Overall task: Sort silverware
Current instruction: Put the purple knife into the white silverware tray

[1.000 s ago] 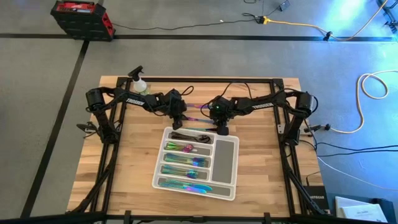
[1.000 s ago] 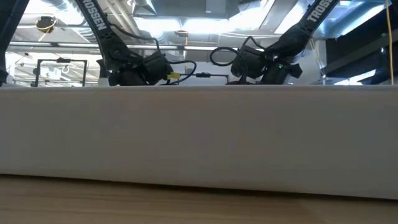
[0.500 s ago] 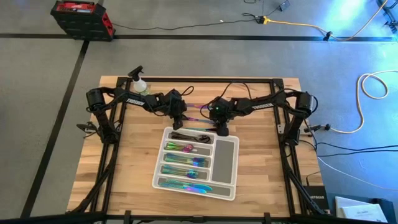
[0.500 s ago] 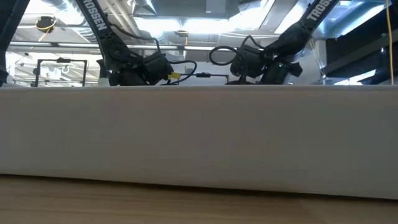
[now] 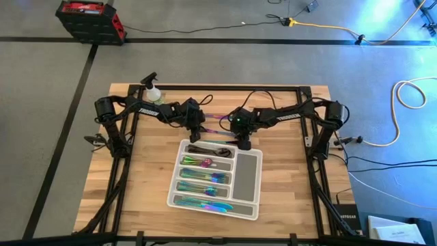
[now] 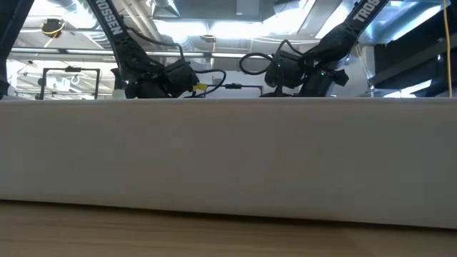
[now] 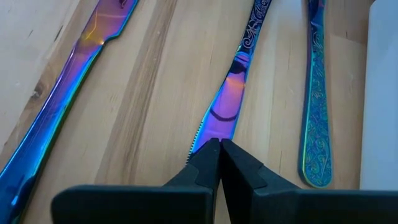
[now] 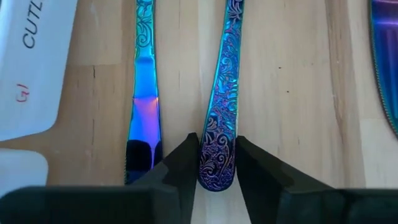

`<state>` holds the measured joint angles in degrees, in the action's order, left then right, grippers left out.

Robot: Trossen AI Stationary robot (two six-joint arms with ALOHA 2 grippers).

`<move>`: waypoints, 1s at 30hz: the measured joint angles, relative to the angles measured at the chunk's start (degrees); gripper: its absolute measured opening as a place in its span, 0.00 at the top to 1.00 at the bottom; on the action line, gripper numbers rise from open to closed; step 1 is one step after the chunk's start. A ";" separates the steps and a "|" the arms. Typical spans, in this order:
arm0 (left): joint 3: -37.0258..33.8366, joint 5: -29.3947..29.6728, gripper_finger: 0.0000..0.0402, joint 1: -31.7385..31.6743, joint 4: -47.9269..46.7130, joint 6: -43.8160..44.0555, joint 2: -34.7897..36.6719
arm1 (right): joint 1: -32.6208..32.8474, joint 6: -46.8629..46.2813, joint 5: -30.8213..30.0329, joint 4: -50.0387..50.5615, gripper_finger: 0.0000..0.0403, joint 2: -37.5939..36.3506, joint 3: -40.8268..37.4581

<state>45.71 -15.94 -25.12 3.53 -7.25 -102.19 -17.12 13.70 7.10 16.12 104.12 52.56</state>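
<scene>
Fingers on the right gripper [image 8: 216, 163] are sitting on either side of the engraved handle end of one rainbow piece [image 8: 221, 118], pressing in on it from both sides, so it's looking like a grip on that handle while the piece is lying flat on the wood. Right next to it, a knife [image 8: 142, 99] with a shiny blue-pink blade is lying parallel, close but not touching. In the upper left of that wrist frame, a corner of the white tray [image 8: 31, 62] is showing with some lettering on it.

Over on the other side, the left gripper [image 7: 219, 163] is fully closed, fingertips pinched together with nothing between them, and it's hovering right at the serrated blade tip of the same rainbow knife [image 7: 227, 102] whose handle is between the right gripper's fingers. I can't tell if it's actually touching the blade. Two other rainbow pieces are lying on either side of it, one long blade [image 7: 68, 106] toward the left of the frame and an engraved handle [image 7: 316, 112] toward the right.

From above, both grippers are hanging just past the top edge of the tray, which is sitting in the middle of the wooden table [image 5: 287, 191]. Its left-hand slots are already holding a bunch of sorted silverware [image 5: 205, 179], and the tall slot on the right is showing bare. Loose pieces are lying between the two grippers. A spray bottle [image 5: 153, 91] is standing at the table's upper left.
</scene>
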 joint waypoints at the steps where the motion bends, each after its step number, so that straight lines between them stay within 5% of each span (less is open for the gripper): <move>1: 0.00 0.00 1.00 -0.02 0.02 0.00 0.00 | 0.00 -0.19 -0.02 0.02 0.79 0.00 0.00; 21: 0.10 -0.99 1.00 0.42 -0.61 4.09 1.07 | -0.07 -0.59 -2.98 0.66 0.83 -0.02 0.00; 30: 2.60 1.94 1.00 0.46 -0.13 1.65 10.77 | -0.09 -1.22 -2.81 4.77 0.83 0.27 3.99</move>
<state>48.31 -14.00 -24.67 3.40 -5.60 -91.42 -17.21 12.48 4.29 20.89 104.39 56.55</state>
